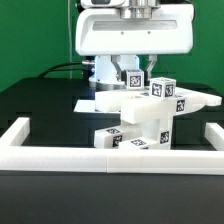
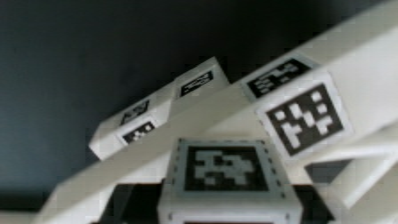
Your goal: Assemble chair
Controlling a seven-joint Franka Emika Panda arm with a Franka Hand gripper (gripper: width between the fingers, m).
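chunky matte white chair (image 1: pixel 148 118) pieces carry square tags.

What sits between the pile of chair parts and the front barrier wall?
In the exterior view, nothing: not even bare table shows between the lowest chair parts and the front barrier wall. The wrist view does not show that stretch.

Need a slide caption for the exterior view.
Tool shut on a tagged white chair piece, behind the barrier wall.

White robot arm reaching straight down from above in the exterior view, wrist vertical, gripper (image 1: pixel 135 76) low over the tabletop, jaws drawn in tight, clamped on a tagged chair piece (image 1: pixel 133 80)
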